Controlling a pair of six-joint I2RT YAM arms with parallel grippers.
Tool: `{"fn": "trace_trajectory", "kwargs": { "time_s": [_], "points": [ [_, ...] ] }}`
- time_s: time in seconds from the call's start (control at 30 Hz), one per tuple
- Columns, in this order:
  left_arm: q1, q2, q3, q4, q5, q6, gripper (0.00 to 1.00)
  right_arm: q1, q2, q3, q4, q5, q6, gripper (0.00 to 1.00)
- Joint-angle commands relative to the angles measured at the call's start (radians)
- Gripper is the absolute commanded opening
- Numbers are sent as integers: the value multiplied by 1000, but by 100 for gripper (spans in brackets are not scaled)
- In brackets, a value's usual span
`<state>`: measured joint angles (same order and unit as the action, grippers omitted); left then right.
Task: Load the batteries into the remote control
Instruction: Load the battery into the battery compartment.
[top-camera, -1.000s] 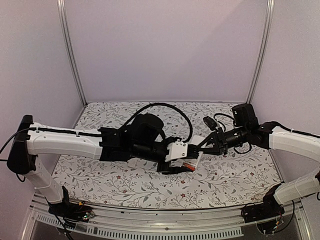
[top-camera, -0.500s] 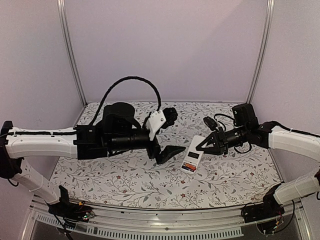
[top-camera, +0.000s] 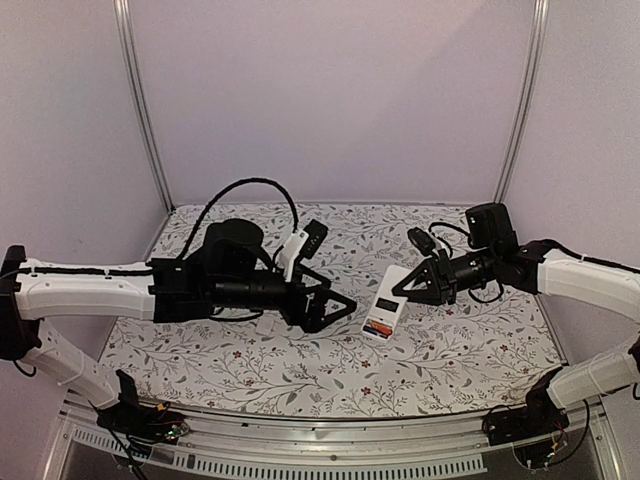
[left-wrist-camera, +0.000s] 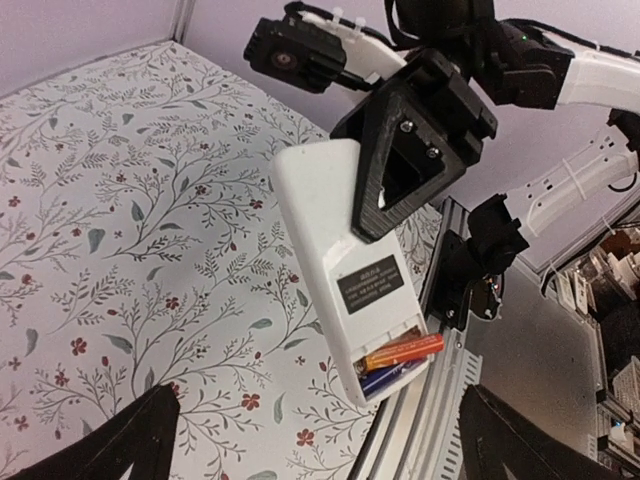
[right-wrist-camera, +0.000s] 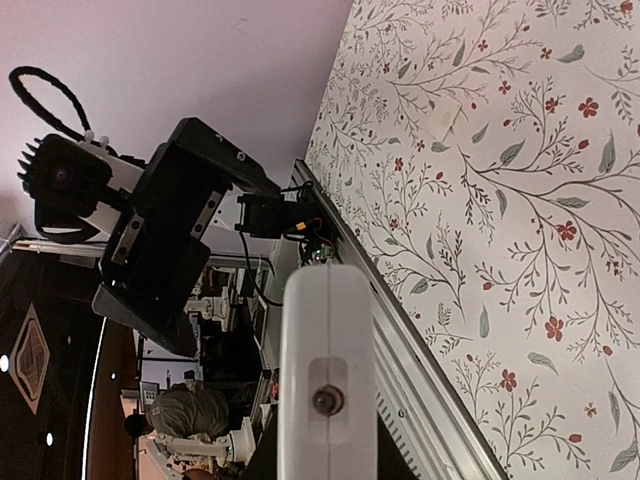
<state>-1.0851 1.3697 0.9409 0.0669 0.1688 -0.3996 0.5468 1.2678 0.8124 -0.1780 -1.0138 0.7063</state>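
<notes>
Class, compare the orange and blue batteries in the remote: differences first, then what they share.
The orange battery is bright; the blue battery is dark. Orange lies nearer the label, blue nearer the end of the remote. Orange's tip seems to jut past the edge; blue stays inside. Both are slim cylinders lying side by side.

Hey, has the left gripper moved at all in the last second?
Yes. The left gripper has drawn back left, off the remote control, toward the left frame post, jaws now open.
</notes>
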Motion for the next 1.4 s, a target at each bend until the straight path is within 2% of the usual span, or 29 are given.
{"fn": "trace_trajectory", "kwargs": {
  "time_s": [0.0,0.3,0.67,0.9,1.37],
  "points": [
    [-10,49,-9,57,74,-137,97,-8,14,34,15,-32,-15,0],
    [-51,192,86,68,123,-154,94,-8,9,35,15,-38,-13,0],
    [-78,248,134,79,156,-137,98,-7,11,28,13,-32,-9,0],
    [-88,263,162,31,148,-97,99,-7,13,27,13,-30,-8,0],
    [-99,302,203,1,152,-76,87,-7,7,21,13,-29,-7,0]
  ]
}}
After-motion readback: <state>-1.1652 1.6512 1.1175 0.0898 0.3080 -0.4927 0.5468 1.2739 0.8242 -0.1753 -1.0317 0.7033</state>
